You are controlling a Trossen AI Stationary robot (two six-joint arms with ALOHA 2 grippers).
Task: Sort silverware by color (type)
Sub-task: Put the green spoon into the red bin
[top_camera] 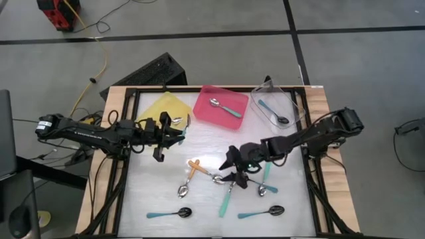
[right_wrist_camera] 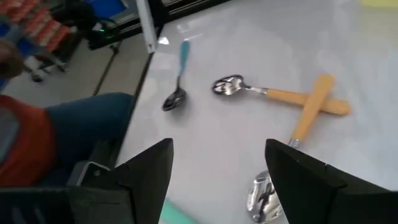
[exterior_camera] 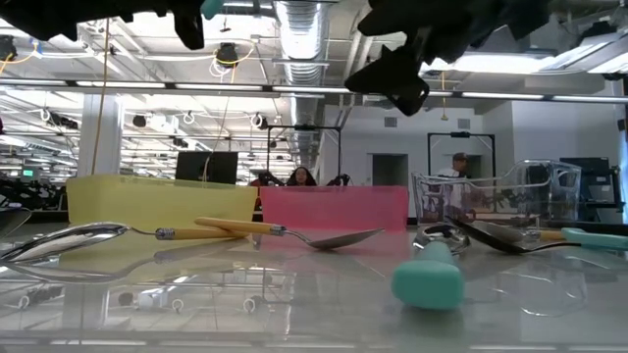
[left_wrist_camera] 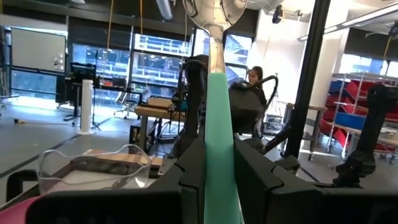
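A: What are we holding right now?

B: Our left gripper (left_wrist_camera: 219, 168) has its fingers squeezed tight on a small spoon with a teal plastic handle and a shiny silver bowl (left_wrist_camera: 217, 112). It hangs up in the air near the flat yellow plastic tray (top_camera: 163, 106).

A: And our other one?

B: Our right gripper (right_wrist_camera: 217, 180) has its fingers spread wide with nothing in them. It hovers over the spoons in the middle of the white table (top_camera: 153, 192). Under it we see two orange-handled spoons (right_wrist_camera: 311, 102) lying crossed, one on top of the other.

A: Where are the rest?

B: One teal spoon lies in the pink tray (top_camera: 221, 104), one dark-bowled teal spoon in the clear plastic tray (top_camera: 277, 103). More teal ones lie flat toward the front edge of the table (top_camera: 169, 214).

A: How will they feel to grab?

B: Light and stiff, we think. The shiny bowls look slippery, so we should pinch the plastic handle in its middle. The crossed pair is tricky, since lifting one may drag the other.

A: Any words to read?

B: We can't see any writing on the spoons or trays.
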